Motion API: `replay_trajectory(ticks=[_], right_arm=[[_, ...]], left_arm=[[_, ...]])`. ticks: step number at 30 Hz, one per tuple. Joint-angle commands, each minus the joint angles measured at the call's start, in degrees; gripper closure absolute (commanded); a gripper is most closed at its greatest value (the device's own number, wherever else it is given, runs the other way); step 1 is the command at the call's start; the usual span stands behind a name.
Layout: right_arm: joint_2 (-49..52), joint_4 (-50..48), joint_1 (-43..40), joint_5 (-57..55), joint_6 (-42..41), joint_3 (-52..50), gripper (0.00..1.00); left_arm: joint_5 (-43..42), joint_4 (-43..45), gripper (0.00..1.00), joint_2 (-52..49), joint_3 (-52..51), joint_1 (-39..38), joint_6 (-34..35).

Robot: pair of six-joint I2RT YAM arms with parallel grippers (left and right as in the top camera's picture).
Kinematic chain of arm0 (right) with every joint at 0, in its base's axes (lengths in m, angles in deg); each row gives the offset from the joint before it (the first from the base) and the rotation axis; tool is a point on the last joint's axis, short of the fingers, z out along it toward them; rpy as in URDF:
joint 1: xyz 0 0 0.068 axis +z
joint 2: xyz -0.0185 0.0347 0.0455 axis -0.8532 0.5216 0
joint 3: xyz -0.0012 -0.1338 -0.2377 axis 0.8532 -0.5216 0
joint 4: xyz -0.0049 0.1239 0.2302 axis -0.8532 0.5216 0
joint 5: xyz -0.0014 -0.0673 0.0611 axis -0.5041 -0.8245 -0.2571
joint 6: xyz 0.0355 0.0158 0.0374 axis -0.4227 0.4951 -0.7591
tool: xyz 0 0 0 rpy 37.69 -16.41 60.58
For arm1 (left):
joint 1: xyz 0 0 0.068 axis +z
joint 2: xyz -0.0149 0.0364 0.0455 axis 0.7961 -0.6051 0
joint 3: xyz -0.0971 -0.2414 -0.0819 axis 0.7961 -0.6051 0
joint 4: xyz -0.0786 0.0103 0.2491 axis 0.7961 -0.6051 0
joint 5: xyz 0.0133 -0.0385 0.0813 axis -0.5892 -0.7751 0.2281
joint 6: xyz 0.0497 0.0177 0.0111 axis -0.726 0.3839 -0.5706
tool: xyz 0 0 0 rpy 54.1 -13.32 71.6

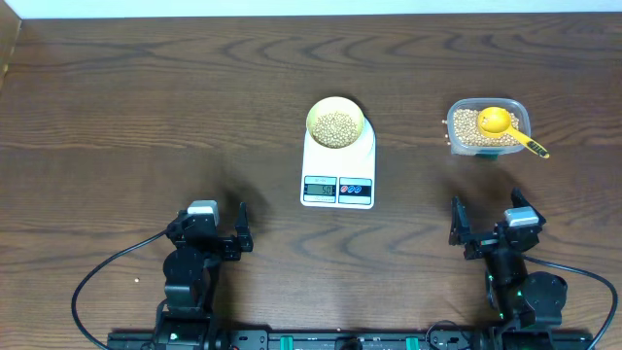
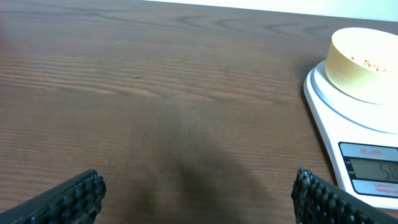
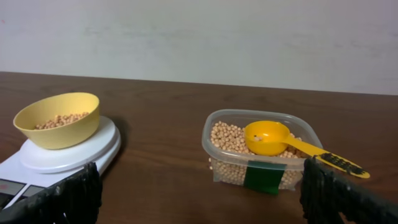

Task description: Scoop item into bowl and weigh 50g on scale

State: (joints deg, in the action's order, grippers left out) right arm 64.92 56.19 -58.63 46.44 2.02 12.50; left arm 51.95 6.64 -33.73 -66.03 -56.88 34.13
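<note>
Both pairs of jaws stand apart at the six o'clock edge of the dark wooden worktop (image 1: 117, 117). Toward twelve, a small pale-yellow bowl (image 1: 312, 119) of round tan beans (image 1: 336, 128) sits on the white rectangular digital scale (image 1: 337, 166). A clear plastic tub (image 1: 521, 109) lies toward two.

The overhead view looks straight down on the whole surface (image 1: 146, 97) from above. Both wrist views sit low and near it, facing forward; each catches the scale (image 2: 329, 118) and bowl (image 3: 59, 121).
</note>
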Motion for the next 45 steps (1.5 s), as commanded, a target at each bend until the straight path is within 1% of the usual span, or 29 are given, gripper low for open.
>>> replay_trajectory(ticks=[1,38,45], right_arm=[[-0.4,0.3,0.7,-0.3,-0.8,0.0,0.01],[-0.4,0.3,0.7,-0.3,-0.8,0.0,0.01],[-0.4,0.3,0.7,-0.3,-0.8,0.0,0.01]], left_arm=[[1.8,-2.4,0.02,-0.1,-0.9,0.3,0.5],[1.8,-2.4,0.02,0.1,-0.9,0.3,0.5],[1.8,-2.4,0.02,7.1,-0.9,0.7,0.5]])
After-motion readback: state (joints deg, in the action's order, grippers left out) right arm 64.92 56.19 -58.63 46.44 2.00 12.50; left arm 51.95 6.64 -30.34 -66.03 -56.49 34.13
